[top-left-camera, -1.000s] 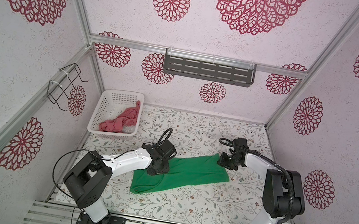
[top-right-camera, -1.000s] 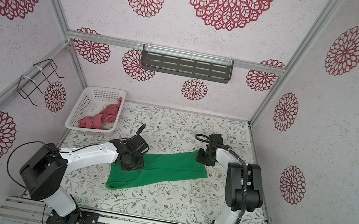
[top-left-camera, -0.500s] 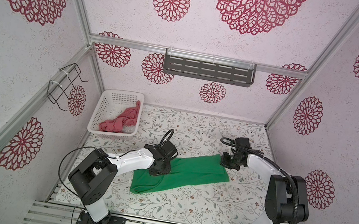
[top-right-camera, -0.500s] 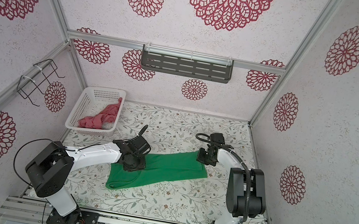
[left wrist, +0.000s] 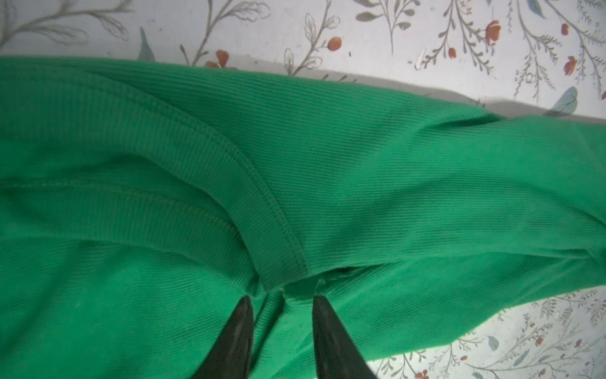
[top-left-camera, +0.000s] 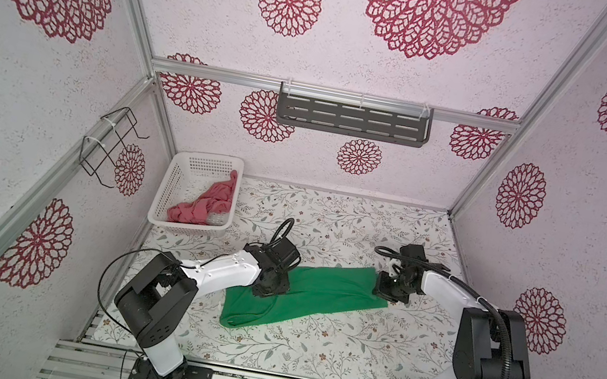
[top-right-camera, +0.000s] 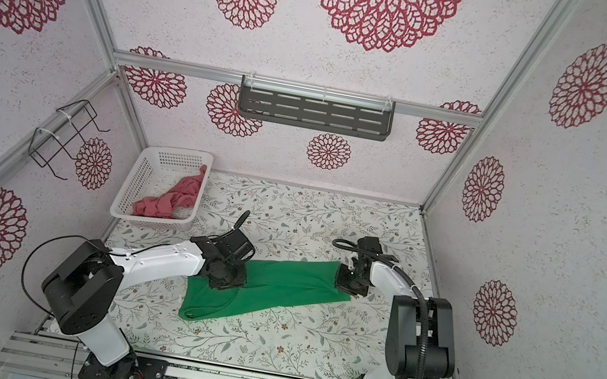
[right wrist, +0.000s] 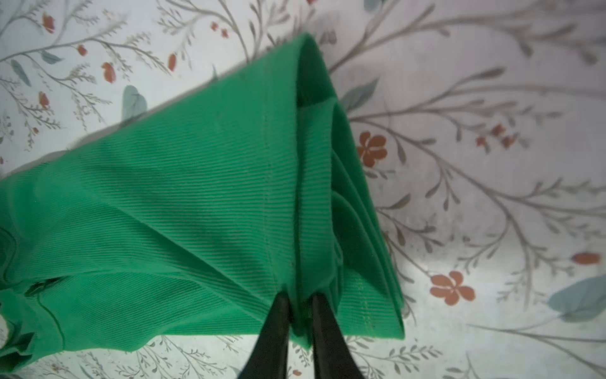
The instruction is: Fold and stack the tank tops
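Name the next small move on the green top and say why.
Probably close the left gripper on the ridge of cloth between its fingers. The green tank top lies as a long folded strip; the right gripper pinches its hem end, while the left fingers straddle the strap end with a gap showing. Both ends need holding before the next fold.

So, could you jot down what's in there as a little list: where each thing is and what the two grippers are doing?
green top: folded into a long strip, on the table
pink top: crumpled in the basket, back left corner
left gripper: astride a ridge of the green top; grip unclear
right gripper: pinching the green top's right end
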Action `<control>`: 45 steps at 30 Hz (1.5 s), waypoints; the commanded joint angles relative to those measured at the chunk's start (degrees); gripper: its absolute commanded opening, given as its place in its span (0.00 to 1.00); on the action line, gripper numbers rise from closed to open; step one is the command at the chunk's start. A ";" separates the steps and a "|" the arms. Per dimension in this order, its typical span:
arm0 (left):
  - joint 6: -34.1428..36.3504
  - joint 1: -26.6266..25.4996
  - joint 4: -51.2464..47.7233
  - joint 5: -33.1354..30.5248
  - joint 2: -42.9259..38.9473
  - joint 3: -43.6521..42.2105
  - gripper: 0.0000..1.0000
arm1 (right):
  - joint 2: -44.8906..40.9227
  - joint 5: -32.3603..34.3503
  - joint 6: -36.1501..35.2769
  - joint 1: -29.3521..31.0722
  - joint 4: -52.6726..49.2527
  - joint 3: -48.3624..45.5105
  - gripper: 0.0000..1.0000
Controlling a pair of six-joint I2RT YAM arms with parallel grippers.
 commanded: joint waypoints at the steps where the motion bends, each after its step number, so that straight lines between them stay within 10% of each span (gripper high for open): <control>1: 0.68 -0.38 1.54 0.60 -1.40 -0.05 0.35 | -1.59 -2.42 0.17 -0.41 1.82 -0.90 0.29; 11: 1.02 -0.29 1.69 0.48 -1.66 0.76 0.34 | -1.39 -3.39 0.74 -0.38 4.46 -2.02 0.36; 17: 1.04 -0.11 1.94 0.42 -0.37 1.91 0.34 | -2.17 -3.57 2.44 -0.34 3.69 -1.77 0.20; 26: 0.78 -0.03 0.77 0.05 2.48 3.11 0.38 | -5.22 -0.47 3.92 -0.32 -2.23 -0.43 0.39; 45: -0.20 -0.03 2.80 0.16 5.29 1.84 0.28 | -4.84 -2.57 10.17 -0.33 5.09 -5.17 0.38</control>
